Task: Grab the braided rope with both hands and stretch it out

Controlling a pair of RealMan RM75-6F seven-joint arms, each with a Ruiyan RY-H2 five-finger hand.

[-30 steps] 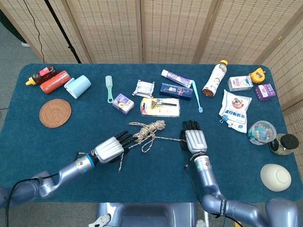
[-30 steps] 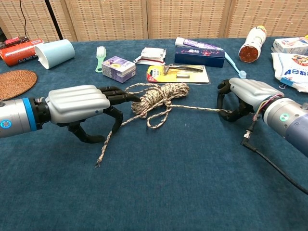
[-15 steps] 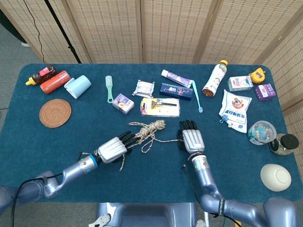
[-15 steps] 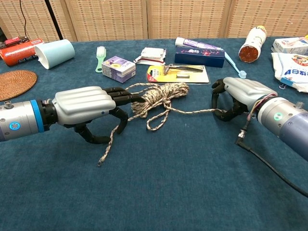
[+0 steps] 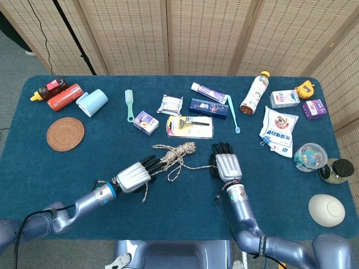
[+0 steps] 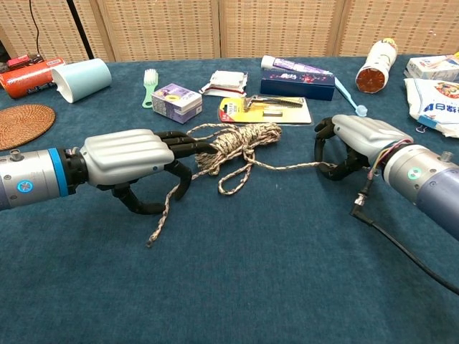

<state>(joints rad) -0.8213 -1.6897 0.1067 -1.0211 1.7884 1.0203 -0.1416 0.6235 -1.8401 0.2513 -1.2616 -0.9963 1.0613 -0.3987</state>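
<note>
While still bundled near the middle of the frame, lying on the blue worktop [image 5: 185,202] just below the razor pack [image 5: 189,126]: braided rope [image 6: 240,141], mostly a coiled hank, with one strand trailing right and a loose tail dangling toward lower left. Judged to be the grasping step, with stretching not yet begun. At left of the chest view, left hand [image 6: 125,159] reaching into the left edge of the coil, dark fingers [image 6: 188,146] touching the rope and curled partly over the tail; whether truly clamped cannot be told, since thumb and tail overlap without a clear pinch. At right, right hand [image 6: 357,140] hunched over the end of the thin strand, fingers [image 6: 324,137] curled down around it, seemingly holding that end, the strand running slightly slack back to the coil. Next, likely needed: a firm closure of the left fingers on the tail or coil edge, then both hands drawn apart toward the frame's sides, slowly enough for the hank to unwind. Possible snag: wraps around the bundle's waist locking up rather than paying out.
</note>
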